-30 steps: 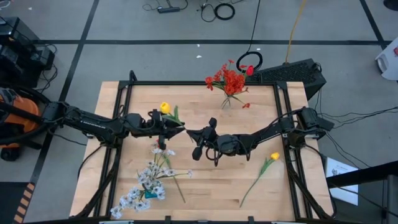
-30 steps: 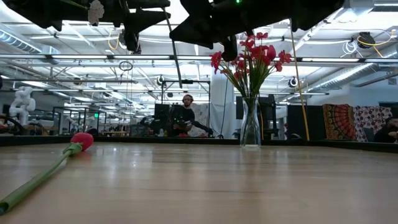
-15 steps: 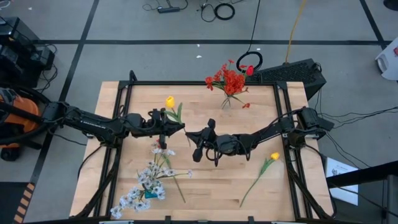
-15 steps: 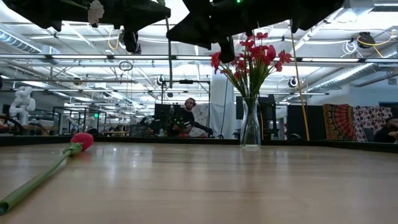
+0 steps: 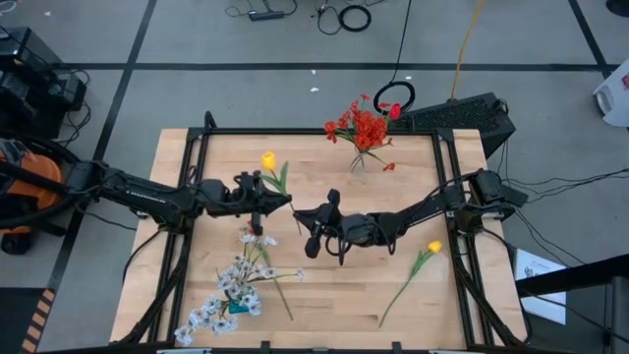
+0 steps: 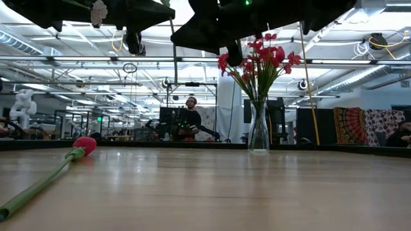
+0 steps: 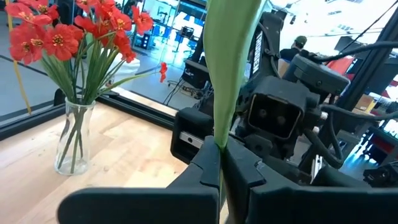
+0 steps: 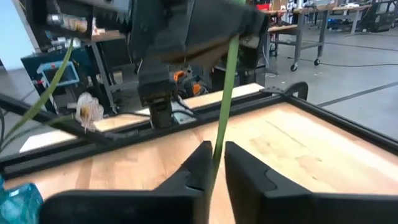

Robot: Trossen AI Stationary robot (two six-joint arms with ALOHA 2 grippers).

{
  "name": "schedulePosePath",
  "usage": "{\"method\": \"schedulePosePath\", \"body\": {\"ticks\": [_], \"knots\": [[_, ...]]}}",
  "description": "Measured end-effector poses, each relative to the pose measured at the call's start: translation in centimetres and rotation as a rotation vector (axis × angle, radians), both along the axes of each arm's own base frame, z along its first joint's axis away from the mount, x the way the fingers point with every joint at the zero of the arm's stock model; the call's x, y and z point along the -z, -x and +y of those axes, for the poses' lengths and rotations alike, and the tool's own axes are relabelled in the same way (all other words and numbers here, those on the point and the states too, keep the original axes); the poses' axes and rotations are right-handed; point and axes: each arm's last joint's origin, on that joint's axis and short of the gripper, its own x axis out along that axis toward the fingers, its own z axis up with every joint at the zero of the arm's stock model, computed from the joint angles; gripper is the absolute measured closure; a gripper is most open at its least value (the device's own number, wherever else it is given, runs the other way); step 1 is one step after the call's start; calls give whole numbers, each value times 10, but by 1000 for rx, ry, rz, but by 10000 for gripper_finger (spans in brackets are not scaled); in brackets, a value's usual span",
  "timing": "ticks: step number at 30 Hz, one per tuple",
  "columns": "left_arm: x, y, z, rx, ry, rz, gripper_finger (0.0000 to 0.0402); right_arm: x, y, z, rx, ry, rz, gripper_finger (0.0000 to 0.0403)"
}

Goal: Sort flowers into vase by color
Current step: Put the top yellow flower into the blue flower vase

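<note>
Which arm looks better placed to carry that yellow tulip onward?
Probably the left. Left gripper pinches the tulip stem, right gripper is opening to let it go, and the other yellow tulip lies on the right arm's side.

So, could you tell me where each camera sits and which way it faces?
High view: above the wooden table, facing straight down; both arms, left gripper and right gripper mid-table.
Low view: table-top height, facing the clear glass vase of red flowers; arms overhead.
Left wrist view: faces that vase and the right arm; own gripper shut on yellow tulip's green stem.
Right wrist view: faces the left arm; own gripper at that stem.
Low and left wrist share the vase.
</note>
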Motion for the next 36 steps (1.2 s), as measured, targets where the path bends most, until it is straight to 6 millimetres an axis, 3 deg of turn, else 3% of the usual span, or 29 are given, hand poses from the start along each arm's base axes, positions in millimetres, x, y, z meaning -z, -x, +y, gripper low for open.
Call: {"method": "schedulePosePath", "body": {"ticks": [7,13,27,36], "knots": [[-9,13,2,-4,-2,2,400,-5,6,0,4,10,62,302],[-10,34,4,-26,-23,113,401,-12,23,6,-15,1,206,272],[-13,115,20,-372,-65,275,401,-3,43,14,111,-104,343,300],[-16,141,27,-568,-66,228,402,-4,43,14,111,-105,340,312]]}}
